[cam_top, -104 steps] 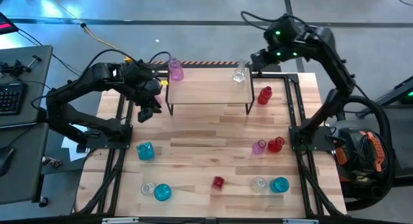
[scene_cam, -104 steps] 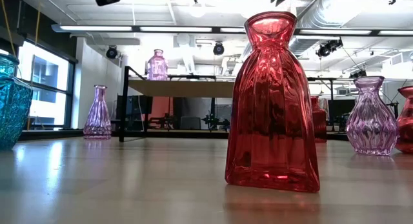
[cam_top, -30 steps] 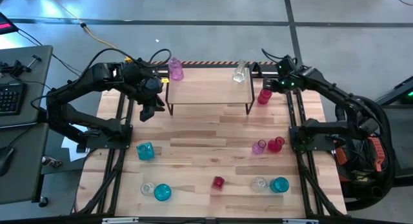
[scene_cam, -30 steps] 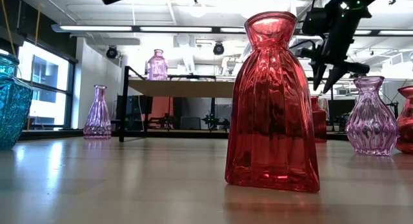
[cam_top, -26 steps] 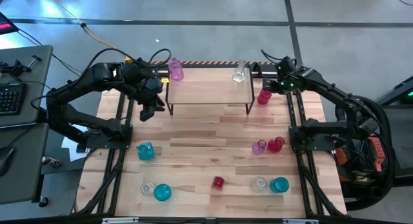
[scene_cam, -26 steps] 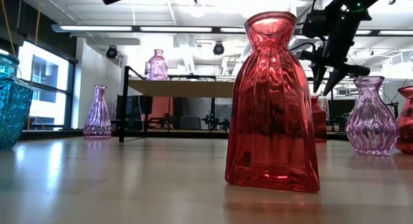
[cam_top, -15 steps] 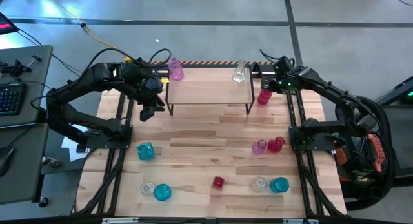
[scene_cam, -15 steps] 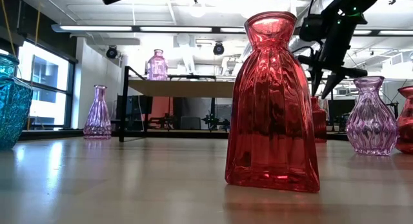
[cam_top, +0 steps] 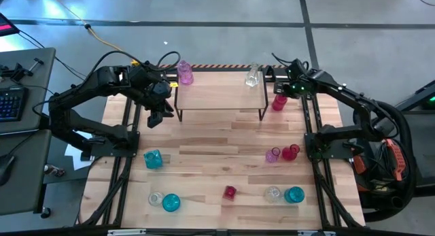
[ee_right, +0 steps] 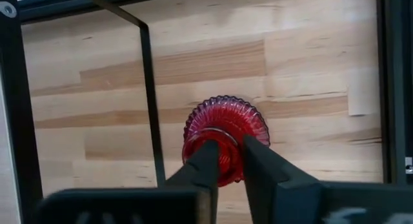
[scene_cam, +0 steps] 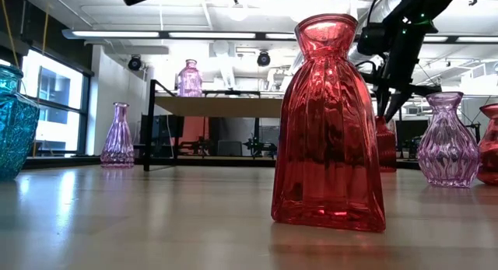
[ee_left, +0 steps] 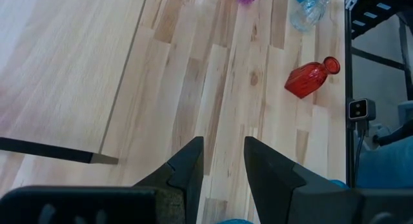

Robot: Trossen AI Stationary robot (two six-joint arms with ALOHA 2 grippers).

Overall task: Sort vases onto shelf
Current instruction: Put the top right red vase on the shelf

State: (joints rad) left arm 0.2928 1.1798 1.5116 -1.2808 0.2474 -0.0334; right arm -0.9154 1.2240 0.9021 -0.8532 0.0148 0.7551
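Low view: tall red vase point(scene_cam: 328, 122) upright nearest the camera, mid-table, nothing touching it. Behind it a pink vase point(scene_cam: 449, 140) and teal vase point(scene_cam: 14, 122) also on the tabletop point(cam_top: 217, 154). Farther back, shelf point(cam_top: 221, 93) with a pink vase point(cam_top: 184, 73) and a clear one point(cam_top: 253, 76) on top. Right gripper point(ee_right: 223, 161) is just beside the shelf's right end, fingers pinched on the neck of a ribbed red vase point(ee_right: 225, 127) standing on the table. Left gripper point(ee_left: 221, 161) hangs off the shelf's left end, fingers slightly apart, holding nothing.
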